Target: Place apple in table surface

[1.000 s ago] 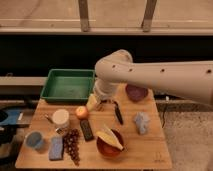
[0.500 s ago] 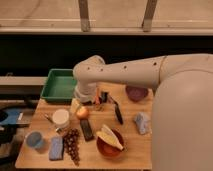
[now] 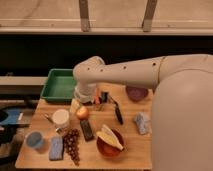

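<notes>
The apple [image 3: 82, 113], small, orange-yellow with a reddish blush, rests on the light-brown wooden table surface [image 3: 132, 150], left of centre. My gripper [image 3: 80, 103] hangs from the big white arm [image 3: 125, 75] that reaches in from the right. It is just behind the apple, well above the table. The wrist hides part of the table behind the apple.
A green tray [image 3: 60, 85] lies at the back left. Around the apple are a white cup [image 3: 61, 118], a dark bar [image 3: 87, 130], a grape bunch [image 3: 72, 145], a carrot [image 3: 97, 96], a black utensil [image 3: 117, 112], a red bowl [image 3: 109, 144], a purple bowl [image 3: 136, 93] and a grey cloth [image 3: 142, 122].
The arm has swung left and down across the table. The gripper has come from the table's back middle to just behind the apple. The apple has stayed in place.
</notes>
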Controlling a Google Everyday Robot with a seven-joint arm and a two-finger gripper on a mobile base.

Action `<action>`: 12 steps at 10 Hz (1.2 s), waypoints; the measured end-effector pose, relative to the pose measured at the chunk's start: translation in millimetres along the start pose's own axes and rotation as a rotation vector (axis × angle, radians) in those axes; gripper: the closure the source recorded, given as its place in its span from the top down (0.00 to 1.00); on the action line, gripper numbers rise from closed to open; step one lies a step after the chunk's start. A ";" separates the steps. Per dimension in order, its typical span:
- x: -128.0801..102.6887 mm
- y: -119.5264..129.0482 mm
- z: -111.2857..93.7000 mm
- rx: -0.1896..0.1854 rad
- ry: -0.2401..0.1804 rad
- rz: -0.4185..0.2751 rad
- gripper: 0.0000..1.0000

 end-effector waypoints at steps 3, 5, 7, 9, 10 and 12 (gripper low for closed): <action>-3.4 -3.2 23.2 -0.055 -0.115 -0.061 0.76; -12.8 -1.4 34.5 -0.088 -0.130 -0.093 0.76; -19.7 -0.6 47.1 -0.111 -0.116 -0.117 0.76; -21.0 -1.8 64.7 -0.129 -0.076 -0.121 0.76; -20.4 -5.5 72.4 -0.130 -0.052 -0.117 0.76; -20.2 -9.7 82.9 -0.138 -0.019 -0.113 0.76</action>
